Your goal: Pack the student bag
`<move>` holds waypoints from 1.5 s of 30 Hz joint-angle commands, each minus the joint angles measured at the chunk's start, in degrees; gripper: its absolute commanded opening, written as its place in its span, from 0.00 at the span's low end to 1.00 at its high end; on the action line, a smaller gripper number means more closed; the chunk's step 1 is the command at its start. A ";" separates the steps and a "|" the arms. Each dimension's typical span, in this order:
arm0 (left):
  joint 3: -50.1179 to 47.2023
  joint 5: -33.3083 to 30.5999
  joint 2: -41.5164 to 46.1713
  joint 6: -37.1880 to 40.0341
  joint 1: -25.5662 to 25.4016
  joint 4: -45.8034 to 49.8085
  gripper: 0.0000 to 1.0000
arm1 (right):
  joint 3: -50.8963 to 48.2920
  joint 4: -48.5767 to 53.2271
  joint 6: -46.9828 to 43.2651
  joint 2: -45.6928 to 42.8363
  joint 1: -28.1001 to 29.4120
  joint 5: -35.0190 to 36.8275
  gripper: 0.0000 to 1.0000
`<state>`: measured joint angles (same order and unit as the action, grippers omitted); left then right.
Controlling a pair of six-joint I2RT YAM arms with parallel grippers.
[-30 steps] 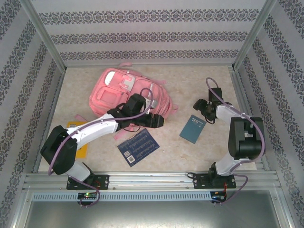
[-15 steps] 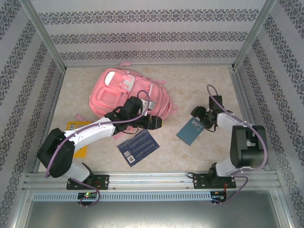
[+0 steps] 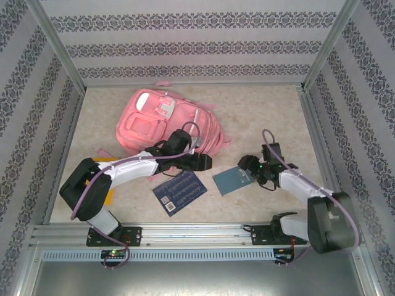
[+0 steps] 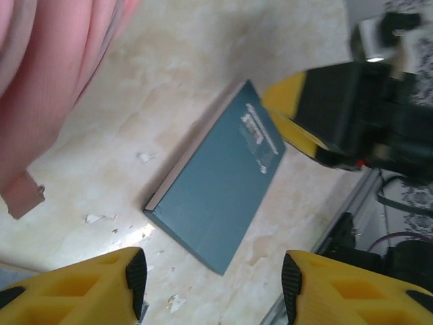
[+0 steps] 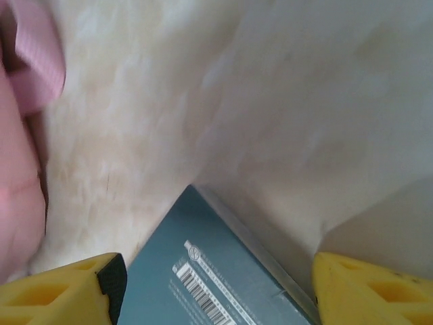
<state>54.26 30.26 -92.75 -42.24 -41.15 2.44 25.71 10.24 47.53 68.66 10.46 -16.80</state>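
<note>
So, packing hasn't really started as far as I can see. The student bag point(image 3: 154, 120), a big pink fabric backpack with a white stripe and front pockets, lies flat on the pale marbled worktop point(image 3: 271, 111), and everything else is out on its near side.

Nothing visible has gone in, so my guess is all three loose things still need packing:
- a flat teal book point(image 3: 229, 180), near-right of the bag
- a dark-blue printed booklet point(image 3: 179, 191), straight in front of the bag
- a flat yellow-orange thing point(image 3: 108, 197), near-left of the bag and mostly hidden under the left arm

The left gripper point(image 4: 211, 274) hangs just off the bag's near-right edge. Its jaws are about half spread with nothing between them, and the teal book on the worktop just below and ahead.

The right gripper point(image 5: 216, 274) is down at the teal book. Its jaws are spread wide with one corner of the book between them. I can't tell if they're actually pinching it or only straddling it.

The bag lies pockets-up. Its long axis runs roughly left to right, with the right end swung a bit nearer the arms. A small pink loop sticks out at the far edge. I can't tell which end is the opening, or whether it's unzipped. I'd guess the right end, since the left jaws are waiting there.
</note>
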 commanded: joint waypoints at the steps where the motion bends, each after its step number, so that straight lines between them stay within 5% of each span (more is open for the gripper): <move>1: 3.35 -3.33 -2.38 -2.88 -2.45 5.80 0.57 | -2.52 3.89 3.46 -4.30 3.95 2.28 0.72; 16: 7.29 -9.69 -10.65 -6.55 -4.63 14.46 0.60 | -4.10 8.85 2.47 -11.48 9.70 5.20 0.67; 33: -0.30 -22.25 3.31 2.45 3.82 26.40 0.60 | -1.53 11.46 -2.59 -12.07 9.70 5.64 0.68; 45: 4.56 -6.75 -6.99 -4.21 -3.84 13.41 0.59 | -1.04 9.78 -3.88 -9.59 10.72 -2.65 0.54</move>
<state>59.07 18.92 -96.31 -43.62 -43.99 19.79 24.40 20.40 44.36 58.87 20.32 -17.50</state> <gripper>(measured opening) 0.588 0.541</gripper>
